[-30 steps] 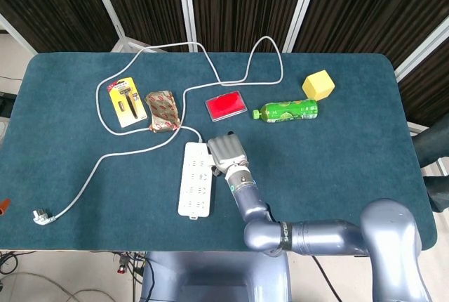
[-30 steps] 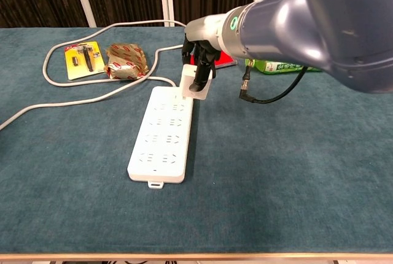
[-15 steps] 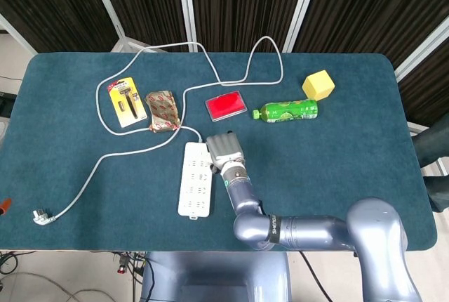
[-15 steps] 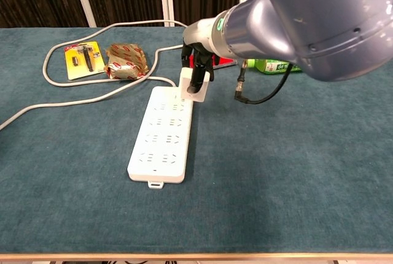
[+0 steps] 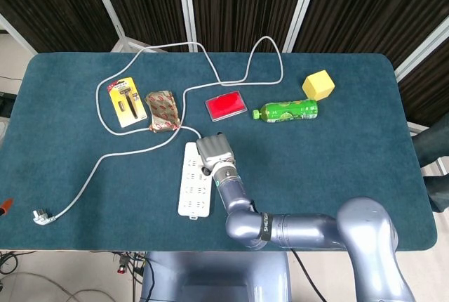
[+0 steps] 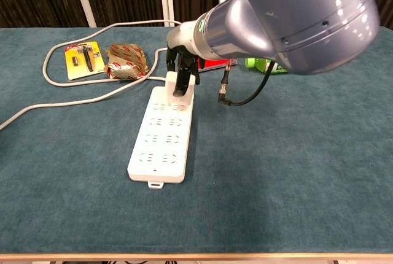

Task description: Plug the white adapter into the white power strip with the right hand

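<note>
Adapter (image 6: 174, 85) in right robot hand (image 6: 179, 67) over power strip (image 6: 161, 141)

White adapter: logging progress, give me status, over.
Right hand holds white adapter over far end of white power strip. Seating not confirmable. Left hand not in view. Nothing blocking the sockets.

I can read nothing here: the print on the razor card (image 5: 128, 103), the bottle (image 5: 289, 111) and the packet (image 5: 162, 110) is too small.
</note>
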Motion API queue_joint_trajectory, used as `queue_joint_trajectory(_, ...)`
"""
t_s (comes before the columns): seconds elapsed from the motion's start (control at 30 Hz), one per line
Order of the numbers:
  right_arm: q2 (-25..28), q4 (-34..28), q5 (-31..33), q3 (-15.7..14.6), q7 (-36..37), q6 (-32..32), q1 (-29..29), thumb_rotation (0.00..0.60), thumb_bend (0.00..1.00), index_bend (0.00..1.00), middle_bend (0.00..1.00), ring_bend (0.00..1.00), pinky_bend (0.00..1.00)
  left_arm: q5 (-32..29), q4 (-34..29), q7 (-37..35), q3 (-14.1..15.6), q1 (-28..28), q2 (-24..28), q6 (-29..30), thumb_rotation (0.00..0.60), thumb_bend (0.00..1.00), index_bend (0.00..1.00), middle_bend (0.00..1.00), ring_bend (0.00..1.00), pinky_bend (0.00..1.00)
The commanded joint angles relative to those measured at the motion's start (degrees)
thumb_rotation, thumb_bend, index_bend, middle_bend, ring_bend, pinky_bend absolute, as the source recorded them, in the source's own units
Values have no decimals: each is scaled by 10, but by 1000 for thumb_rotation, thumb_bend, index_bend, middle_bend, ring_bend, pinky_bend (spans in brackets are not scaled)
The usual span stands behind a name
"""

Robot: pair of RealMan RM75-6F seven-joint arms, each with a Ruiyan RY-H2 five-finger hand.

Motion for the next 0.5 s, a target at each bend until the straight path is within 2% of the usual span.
queue_joint_trajectory(0.03,-2,8,6,-5,-6,-2,6,600,604,698,612,493,221,0,0,0,0,0,0,0,600,100,198,0,0,0)
queue_joint_trajectory(0.5,-23,49,7,-22,-29,4,32,600,605,699,613,493,221,-3,1,3,-1,-1,-1,-1,600,100,198,0,0,0)
